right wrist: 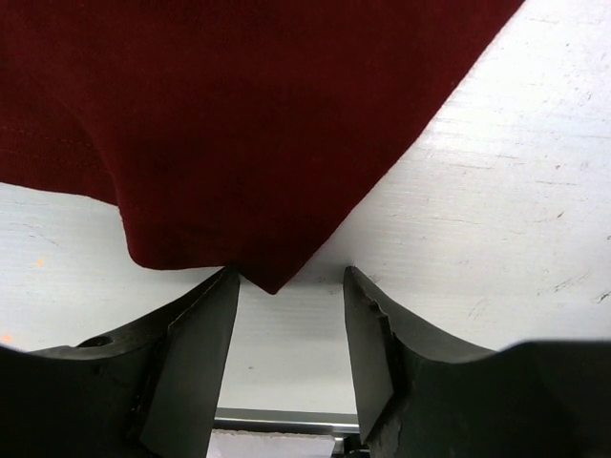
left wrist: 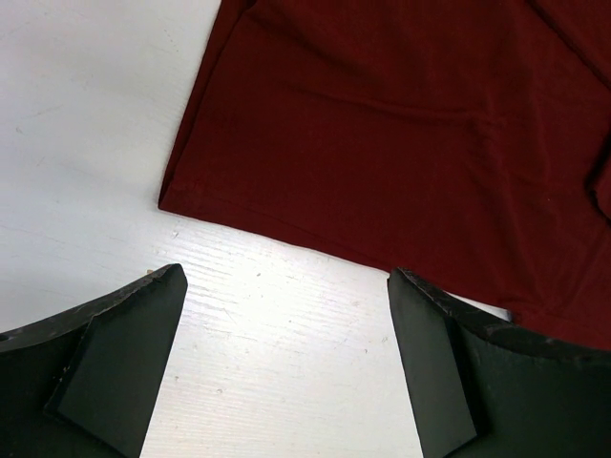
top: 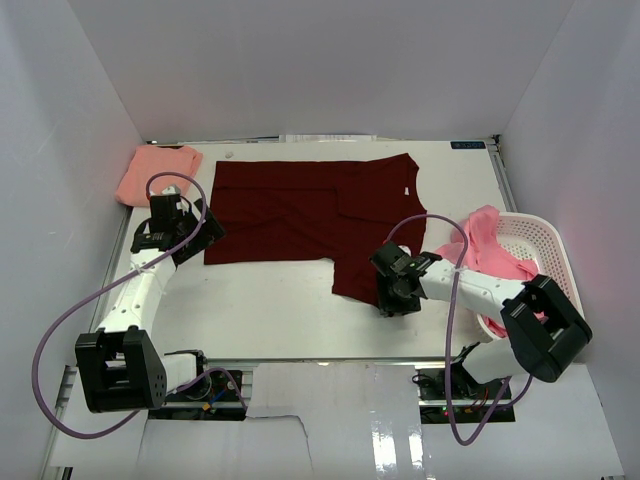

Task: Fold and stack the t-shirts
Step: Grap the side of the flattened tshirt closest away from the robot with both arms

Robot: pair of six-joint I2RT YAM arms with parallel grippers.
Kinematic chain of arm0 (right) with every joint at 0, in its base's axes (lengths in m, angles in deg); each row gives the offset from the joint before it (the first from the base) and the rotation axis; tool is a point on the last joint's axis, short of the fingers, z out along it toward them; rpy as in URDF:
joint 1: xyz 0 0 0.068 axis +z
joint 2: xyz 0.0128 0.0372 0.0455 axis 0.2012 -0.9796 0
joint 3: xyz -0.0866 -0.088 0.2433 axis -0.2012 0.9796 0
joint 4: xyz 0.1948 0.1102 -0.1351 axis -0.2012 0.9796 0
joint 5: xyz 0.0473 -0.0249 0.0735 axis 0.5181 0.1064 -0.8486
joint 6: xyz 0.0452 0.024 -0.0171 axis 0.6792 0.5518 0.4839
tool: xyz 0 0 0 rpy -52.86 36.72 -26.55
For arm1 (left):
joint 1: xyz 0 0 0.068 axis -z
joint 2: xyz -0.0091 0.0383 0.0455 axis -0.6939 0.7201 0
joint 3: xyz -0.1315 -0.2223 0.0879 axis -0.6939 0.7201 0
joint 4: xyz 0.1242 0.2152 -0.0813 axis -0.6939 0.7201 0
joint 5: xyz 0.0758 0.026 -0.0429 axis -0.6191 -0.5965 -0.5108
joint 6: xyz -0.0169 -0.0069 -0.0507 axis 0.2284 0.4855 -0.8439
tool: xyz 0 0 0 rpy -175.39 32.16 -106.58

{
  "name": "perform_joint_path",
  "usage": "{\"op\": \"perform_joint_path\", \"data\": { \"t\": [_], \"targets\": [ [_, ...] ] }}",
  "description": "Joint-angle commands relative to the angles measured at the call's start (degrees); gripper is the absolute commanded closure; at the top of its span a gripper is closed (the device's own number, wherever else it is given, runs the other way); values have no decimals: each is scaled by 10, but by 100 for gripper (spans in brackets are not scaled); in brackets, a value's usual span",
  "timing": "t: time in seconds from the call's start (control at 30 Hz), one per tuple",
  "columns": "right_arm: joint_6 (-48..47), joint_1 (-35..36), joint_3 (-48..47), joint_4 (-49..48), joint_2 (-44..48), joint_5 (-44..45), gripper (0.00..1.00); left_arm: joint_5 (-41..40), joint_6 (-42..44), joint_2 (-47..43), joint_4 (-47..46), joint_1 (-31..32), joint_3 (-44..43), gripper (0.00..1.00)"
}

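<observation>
shirt: maroon t-shirt (top: 300, 215) lies flat in the middle of the worktop (top: 270, 320), its far side and sleeve already folded in.
axis: long axis runs left-right across the worktop, hem to the left, collar to the right.
sleeve corner (right wrist: 272, 277): points at the near edge, and its tip sits right between the fingers of the right arm.
right pincer (right wrist: 286, 315): jaws half spread either side of that tip, not pinching. It's the nearer arm for this corner.
left pincer (left wrist: 286, 305): spread wide, holds nothing, just short of the hem corner (left wrist: 174, 202). The shirt lies ahead and to its right.
next move (judgement): right nips the sleeve corner. Only the tip is between the fingers, so it should go a touch further in or the cloth may slip.
stack: salmon t-shirt (top: 158, 172) folded at the far-left corner, close beside the maroon one.
basket (top: 545, 235): white mesh, right edge. Pink t-shirts (top: 485, 245) are in it, spilling over the rim toward the right arm.
</observation>
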Motion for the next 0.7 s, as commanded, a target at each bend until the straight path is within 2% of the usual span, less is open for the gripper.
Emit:
{"op": "perform_joint_path", "data": {
  "t": [0.0,0.03,0.33,0.5,0.67],
  "targets": [
    [7,5,-4,-16,-23,17,46,-8,5,-22,-9,-3,4,2],
    [5,5,-8,-19,-26,19,49,-8,5,-22,-9,-3,5,2],
    [-9,5,-29,-23,-48,26,56,-14,7,-30,-9,-3,11,2],
    [-15,5,-26,-22,-47,25,71,-12,7,-30,-8,-2,11,2],
    [-15,5,-19,-13,-30,19,80,-11,7,-31,-8,-3,12,2]
  ]
}}
